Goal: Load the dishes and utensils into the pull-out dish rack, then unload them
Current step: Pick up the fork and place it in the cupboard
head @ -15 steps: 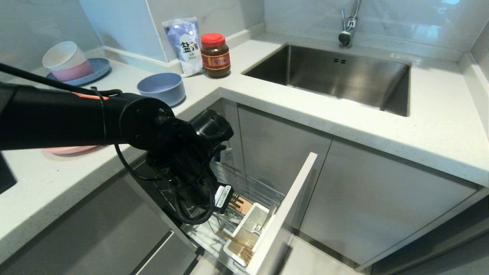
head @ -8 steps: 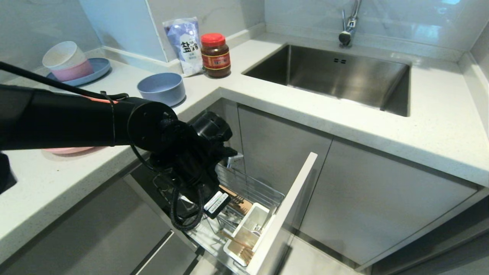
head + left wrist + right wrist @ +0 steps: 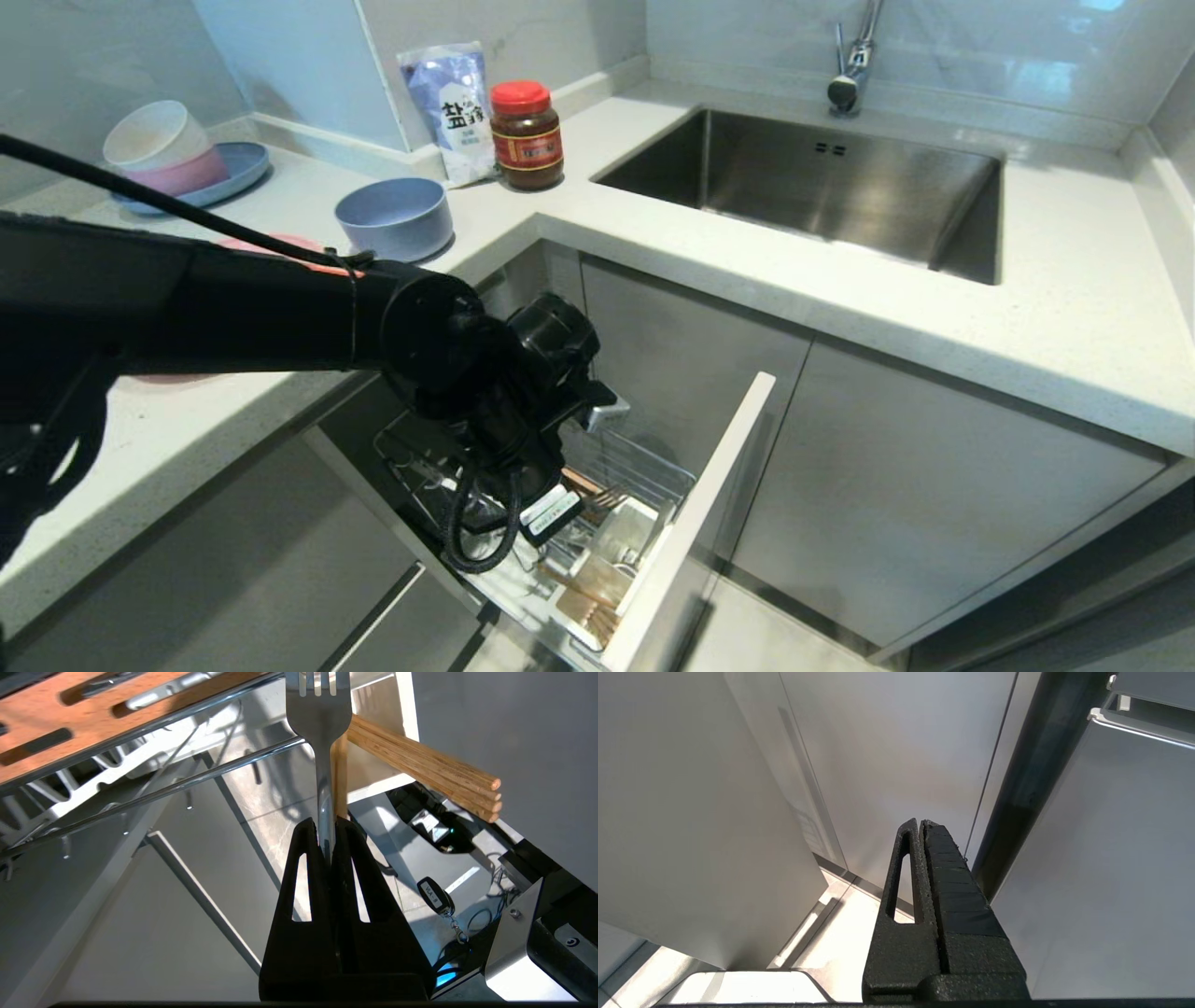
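left pincer (image 3: pixel 328 823) clamping fork (image 3: pixel 319 728)

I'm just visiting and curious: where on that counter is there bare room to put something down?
Bare counter runs along the sink's front edge and at its right. The far left corner is crowded: blue bowl, jar, salt bag, stacked bowls.
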Available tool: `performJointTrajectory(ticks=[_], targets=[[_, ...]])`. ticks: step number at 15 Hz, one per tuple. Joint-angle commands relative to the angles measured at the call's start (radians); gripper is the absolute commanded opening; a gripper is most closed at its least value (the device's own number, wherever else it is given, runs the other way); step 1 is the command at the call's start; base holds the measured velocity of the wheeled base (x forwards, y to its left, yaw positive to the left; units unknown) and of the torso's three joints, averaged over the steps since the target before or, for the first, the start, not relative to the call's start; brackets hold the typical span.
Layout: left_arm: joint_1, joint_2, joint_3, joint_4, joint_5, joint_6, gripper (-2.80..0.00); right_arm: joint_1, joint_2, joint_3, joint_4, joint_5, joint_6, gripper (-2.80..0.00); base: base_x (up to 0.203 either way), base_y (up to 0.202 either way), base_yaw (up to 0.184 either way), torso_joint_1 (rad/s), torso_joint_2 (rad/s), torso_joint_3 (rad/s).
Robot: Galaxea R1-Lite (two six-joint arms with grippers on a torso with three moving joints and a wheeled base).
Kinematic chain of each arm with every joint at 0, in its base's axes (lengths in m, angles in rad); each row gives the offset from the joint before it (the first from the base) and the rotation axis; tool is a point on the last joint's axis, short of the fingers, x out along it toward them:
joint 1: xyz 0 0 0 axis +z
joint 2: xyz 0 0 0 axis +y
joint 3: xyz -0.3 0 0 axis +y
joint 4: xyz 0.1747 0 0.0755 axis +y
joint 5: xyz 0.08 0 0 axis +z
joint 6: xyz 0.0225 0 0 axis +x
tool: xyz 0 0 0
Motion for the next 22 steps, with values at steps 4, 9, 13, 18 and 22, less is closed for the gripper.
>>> performJointTrajectory(ticks=[4, 9, 13, 18, 22], targets=[[-0.031, 0.069, 0.004, 0.010, 0.052, -0.002, -2.80, 0.001, -0.004, 0.002, -0.001, 0.000, 0.000, -2.80, 0.000, 0.000, 0.000, 0.000, 0.00, 0.000], [-0.041, 0.138, 0.002, 0.009, 0.084, -0.002, -2.80, 0.001, -0.004, 0.002, -0.001, 0.000, 0.000, -2.80, 0.000, 0.000, 0.000, 0.000, 0.00, 0.000], [-0.047, 0.193, -0.037, 0.007, 0.084, -0.002, -2.80, 0.001, -0.004, 0.002, 0.001, 0.000, 0.000, -2.80, 0.000, 0.000, 0.000, 0.000, 0.00, 0.000], [-0.048, 0.249, -0.083, 0.003, 0.084, -0.003, -2.80, 0.000, -0.004, 0.002, -0.001, 0.000, 0.000, -2.80, 0.000, 0.000, 0.000, 0.000, 0.00, 0.000], [-0.048, 0.304, -0.142, 0.003, 0.099, 0.001, -2.80, 0.001, -0.003, 0.002, 0.000, 0.000, 0.000, -2.80, 0.000, 0.000, 0.000, 0.000, 0.00, 0.000]])
